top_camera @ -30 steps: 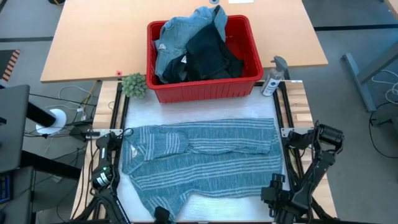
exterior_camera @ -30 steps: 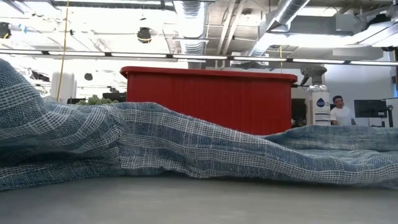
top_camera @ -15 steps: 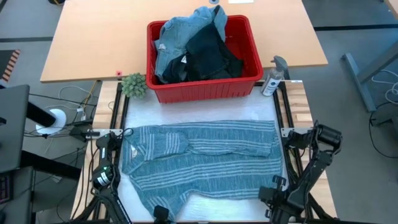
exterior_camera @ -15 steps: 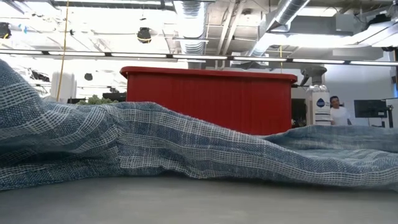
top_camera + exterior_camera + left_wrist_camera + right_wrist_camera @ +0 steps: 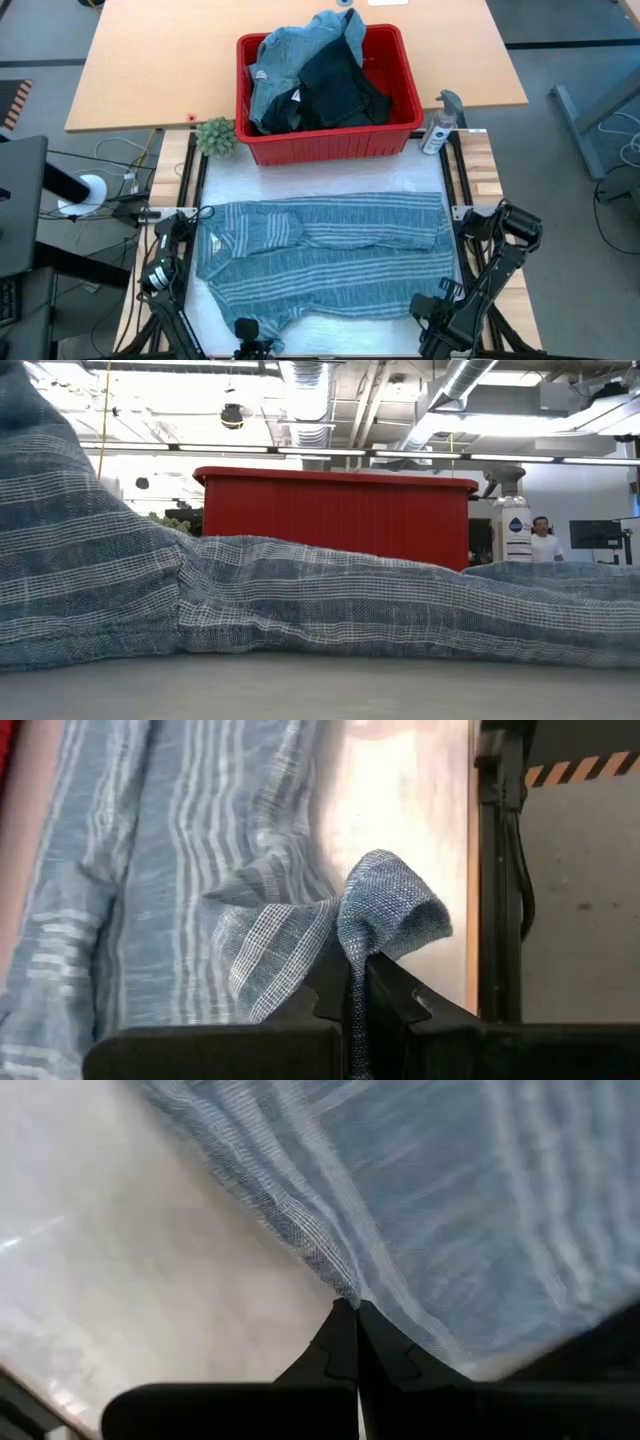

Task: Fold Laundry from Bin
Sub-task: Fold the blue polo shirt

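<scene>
Shirt (image 5: 325,258) first, since it's nearest us: blue-grey w/ white stripes, spread flat across the front of the desk (image 5: 120,75), collar end toward the left arm. We've got both claws on its near side. Left claw (image 5: 357,988) is pressed together on a folded-up nub of fabric at the near-left corner; right claw (image 5: 355,1318) is pinching the hem edge at the near-right, fingers tight w/ cloth running between them. From the low view the cloth rises in a hump on one side, so that corner looks lifted off the surface.

Handling, as we judge it: light, limp, open-weave knit. It'll drape and sag btwn the two grips, prob. stretch a bit, and may drag on the mat rather than slide. Best holds are hem corners and shoulder seams, never mid-panel. Grips look thin, so a slip is possible if pulled fast.

Under it, a pale, slightly shiny mat (image 5: 330,180) on a wood-topped frame. Behind that, the bin (image 5: 330,142), red, holding more laundry (image 5: 310,75): denim-ish and dark pieces. Small plant (image 5: 214,136) beside its left corner, spray bottle (image 5: 439,124) at its right.

Beyond: open ceiling w/ ducts, a person (image 5: 544,538) far off.
</scene>
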